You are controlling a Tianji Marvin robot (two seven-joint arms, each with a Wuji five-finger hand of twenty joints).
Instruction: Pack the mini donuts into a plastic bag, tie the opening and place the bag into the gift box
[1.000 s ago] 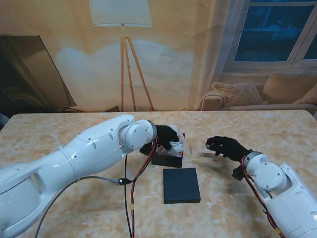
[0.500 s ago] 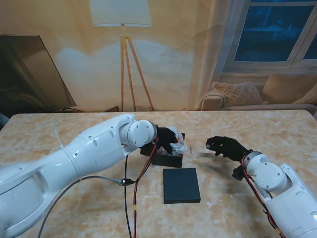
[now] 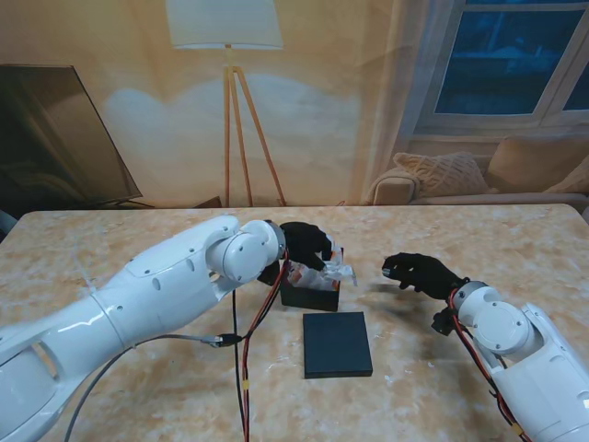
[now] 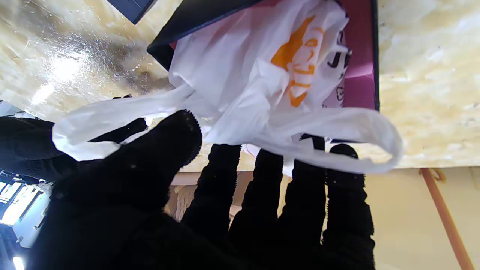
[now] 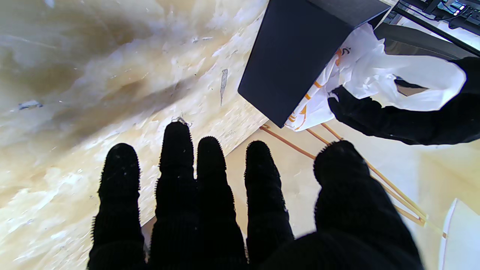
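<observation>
From the stand, the left hand (image 3: 306, 244) hovers over the black gift box (image 3: 310, 293) with the white plastic bag (image 3: 333, 274) in it, the box lid (image 3: 337, 343) lies flat on the table (image 3: 138, 239) nearer to me, and the right hand (image 3: 419, 272) hangs apart with fingers loosely spread, grasping nothing. The left wrist view shows the box's pink lining, the bag's orange print and its handle loops draped across the left fingers (image 4: 305, 180), though whether they grasp it I cannot tell. The right wrist view shows the crumpled bag bulging over the box wall.
</observation>
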